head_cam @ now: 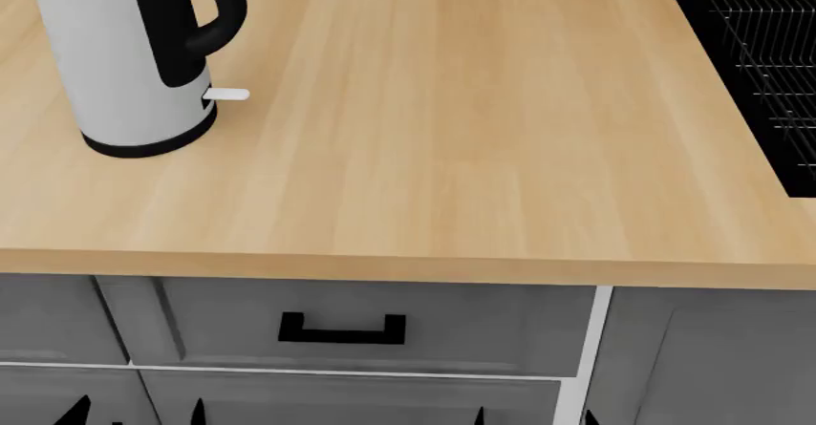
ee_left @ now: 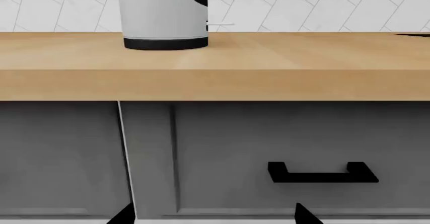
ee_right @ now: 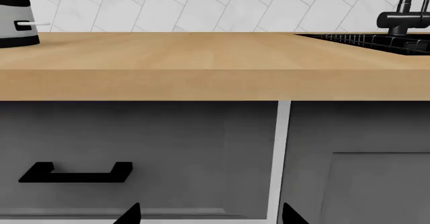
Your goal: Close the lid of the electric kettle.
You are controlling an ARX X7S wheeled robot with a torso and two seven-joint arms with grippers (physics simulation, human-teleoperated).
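The electric kettle (head_cam: pixel 121 62) stands at the far left of the wooden countertop (head_cam: pixel 421 158), light grey with a black base ring, black loop handle (head_cam: pixel 214 14) and white switch tab (head_cam: pixel 229 95). Its top is cut off in every view, so the lid is out of view. The kettle's lower body shows in the left wrist view (ee_left: pixel 164 17), and its edge shows in the right wrist view (ee_right: pixel 15 30). My left gripper (head_cam: pixel 137 414) (ee_left: pixel 211 218) and right gripper (head_cam: pixel 533 417) (ee_right: pixel 211 216) are both open and empty, low in front of the cabinet, below the counter edge.
A black sink (head_cam: pixel 765 72) with a wire rack is set into the counter at the right, with a black faucet (ee_right: pixel 403 12) behind it. Grey cabinet drawers with a black handle (head_cam: pixel 342 329) lie under the counter. White tiled wall (ee_left: pixel 323 7) at the back.
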